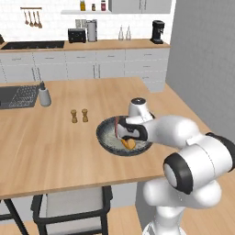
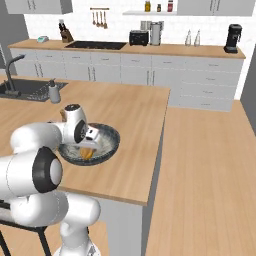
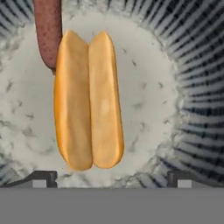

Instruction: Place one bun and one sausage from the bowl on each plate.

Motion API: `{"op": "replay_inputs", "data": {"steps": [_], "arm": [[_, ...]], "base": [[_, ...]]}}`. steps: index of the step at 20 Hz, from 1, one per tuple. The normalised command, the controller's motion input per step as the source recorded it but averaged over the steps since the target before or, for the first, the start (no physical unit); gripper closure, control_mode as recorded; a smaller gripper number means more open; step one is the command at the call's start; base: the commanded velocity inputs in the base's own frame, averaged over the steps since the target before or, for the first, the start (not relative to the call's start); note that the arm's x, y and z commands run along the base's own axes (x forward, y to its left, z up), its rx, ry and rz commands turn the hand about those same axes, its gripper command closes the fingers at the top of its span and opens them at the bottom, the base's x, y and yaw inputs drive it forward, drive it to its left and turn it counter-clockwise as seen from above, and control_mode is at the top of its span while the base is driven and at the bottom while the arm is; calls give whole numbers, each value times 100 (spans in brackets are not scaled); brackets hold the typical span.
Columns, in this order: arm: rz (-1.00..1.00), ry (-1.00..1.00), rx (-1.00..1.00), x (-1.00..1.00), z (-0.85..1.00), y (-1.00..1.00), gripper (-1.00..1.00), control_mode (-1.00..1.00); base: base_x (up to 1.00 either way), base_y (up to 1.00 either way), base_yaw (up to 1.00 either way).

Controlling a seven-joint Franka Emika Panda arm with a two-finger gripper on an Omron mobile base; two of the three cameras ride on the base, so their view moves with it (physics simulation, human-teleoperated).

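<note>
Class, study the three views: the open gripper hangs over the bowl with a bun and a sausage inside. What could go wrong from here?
1. The red-brown sausage touches the split golden bun; closing on the bun may drag or pinch both.
2. The open two-finger gripper hangs low inside the wide dark grey speckled bowl; descending further, its fingertips could strike the pale bowl floor.
3. No plate shows in these views, so the carry may be long.

place: home kitchen | signs: wooden island counter, sink, stovetop, toaster, coffee machine, white cabinets
</note>
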Motion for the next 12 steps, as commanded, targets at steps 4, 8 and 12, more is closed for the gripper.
{"op": "replay_inputs", "data": {"steps": [4,8,12], "arm": [[-1,0,4,61,-2,13,-100,-100],[-1,0,5,15,-31,6,-100,-100],[0,0,5,1,-62,0,-100,-100]], "base": [[0,0,0],[0,0,0],[0,0,0]]}}
